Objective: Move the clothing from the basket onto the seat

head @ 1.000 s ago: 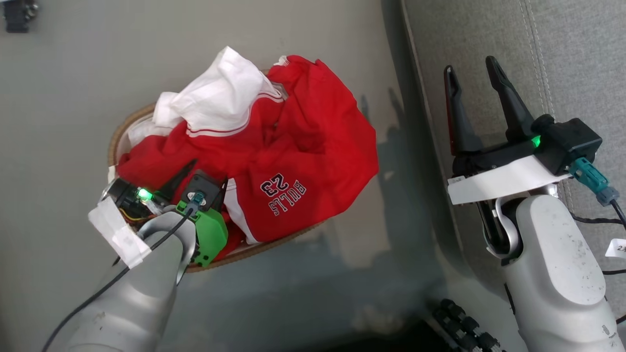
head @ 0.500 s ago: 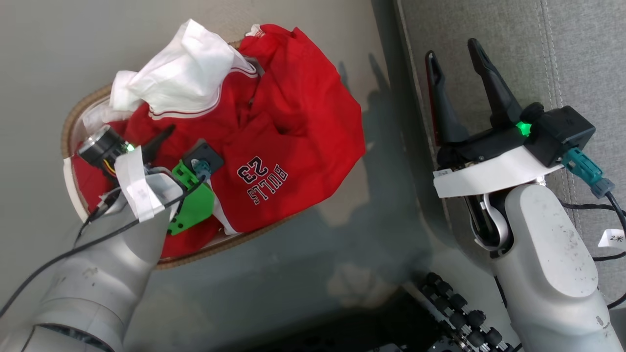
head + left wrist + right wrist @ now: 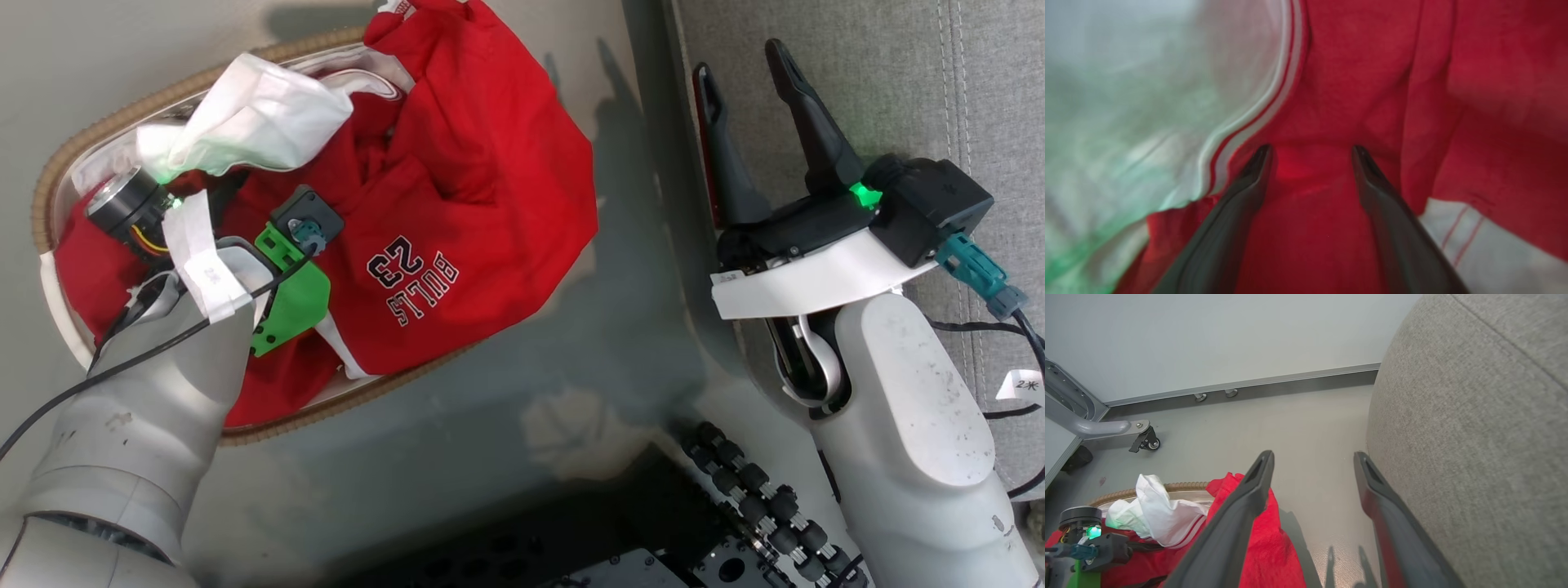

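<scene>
The clothing (image 3: 490, 163) is a heap of red jerseys, one with dark, white-edged "BULLS 23" lettering, piled in the basket (image 3: 102, 124), whose brown woven rim shows at the upper left. A white piece with red piping (image 3: 253, 122) lies on top. My left arm (image 3: 204, 261) reaches down into the basket. In the left wrist view my left gripper (image 3: 1310, 149) is open, its tips against red fabric (image 3: 1355, 81) with a fold between them. My right gripper (image 3: 741, 64) stands open and empty over the edge of the grey seat (image 3: 898, 82).
The seat's rounded side (image 3: 1474, 437) rises right of the right gripper, with grey floor (image 3: 1310, 428) between it and the basket. A wheeled metal leg (image 3: 1143, 439) and a wall skirting (image 3: 1290, 379) lie beyond. My base's black rollers (image 3: 751, 490) are at the bottom.
The head camera has shifted, so the whole scene sits differently. My left gripper has gone deeper into the heap, beside the white piece. The right gripper stays open.
</scene>
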You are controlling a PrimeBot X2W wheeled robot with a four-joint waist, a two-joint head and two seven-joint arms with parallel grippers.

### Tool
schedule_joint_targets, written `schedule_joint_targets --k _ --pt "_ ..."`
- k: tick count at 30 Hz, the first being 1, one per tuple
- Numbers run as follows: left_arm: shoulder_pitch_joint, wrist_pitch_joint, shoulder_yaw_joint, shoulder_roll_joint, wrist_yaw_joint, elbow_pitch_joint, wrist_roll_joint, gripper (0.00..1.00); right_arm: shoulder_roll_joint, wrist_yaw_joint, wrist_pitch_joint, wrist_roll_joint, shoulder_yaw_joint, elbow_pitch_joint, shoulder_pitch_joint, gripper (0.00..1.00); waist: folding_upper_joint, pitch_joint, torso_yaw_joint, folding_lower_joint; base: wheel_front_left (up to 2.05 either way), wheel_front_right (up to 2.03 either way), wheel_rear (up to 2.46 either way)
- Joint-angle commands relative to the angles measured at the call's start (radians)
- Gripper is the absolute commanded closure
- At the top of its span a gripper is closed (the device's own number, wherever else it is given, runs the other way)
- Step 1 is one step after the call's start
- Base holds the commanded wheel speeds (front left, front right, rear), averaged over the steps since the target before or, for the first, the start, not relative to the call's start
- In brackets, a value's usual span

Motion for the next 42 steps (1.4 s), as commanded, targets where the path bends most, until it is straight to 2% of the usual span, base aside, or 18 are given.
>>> schedule_joint_targets --k 1,2,3,11,28,33,42 --pt "-0.009 0.006 -0.003 0.014 -0.007 0.005 -0.003 0.0 -0.003 0.0 -0.005 0.009 0.001 -0.004 -0.01 0.0 -0.0001 0.007 -0.005 -0.0001 0.0 0.0 0.0" --pt "-0.008 0.007 -0.004 0.014 -0.011 0.005 -0.007 0.53 -0.003 0.0 -0.005 0.009 0.0 -0.003 -0.01 0.0 -0.0001 0.008 -0.006 -0.0001 0.0 0.0 0.0" --pt "-0.004 0.01 -0.006 0.014 -0.015 0.006 -0.009 1.0 -0.003 0.0 -0.005 0.01 -0.001 -0.001 -0.012 0.0 -0.0001 0.008 -0.006 -0.0001 0.0 0.0 0.0" --pt "0.056 -0.012 -0.001 -0.004 -0.022 0.008 -0.051 1.0 -0.003 -0.001 -0.005 -0.006 -0.006 0.03 -0.011 0.0 -0.0001 -0.063 0.003 -0.0001 0.0 0.0 0.0" --pt "0.224 -0.16 0.053 -0.108 -0.019 -0.015 -0.188 1.0 -0.004 -0.001 -0.005 -0.087 -0.069 0.112 0.104 0.0 -0.0001 -0.378 0.099 -0.0001 0.0 0.0 0.0" --pt "0.277 -0.175 0.074 -0.129 -0.012 -0.078 -0.245 1.0 -0.004 -0.001 -0.005 -0.102 -0.08 0.132 0.148 0.0 -0.0001 -0.48 0.128 -0.0001 0.0 0.0 0.0" --pt "0.417 -0.173 0.128 -0.133 0.021 -0.34 -0.377 1.0 -0.004 -0.001 -0.005 -0.115 -0.091 0.167 0.24 0.0 -0.0001 -0.652 0.175 -0.0001 0.0 0.0 0.0"
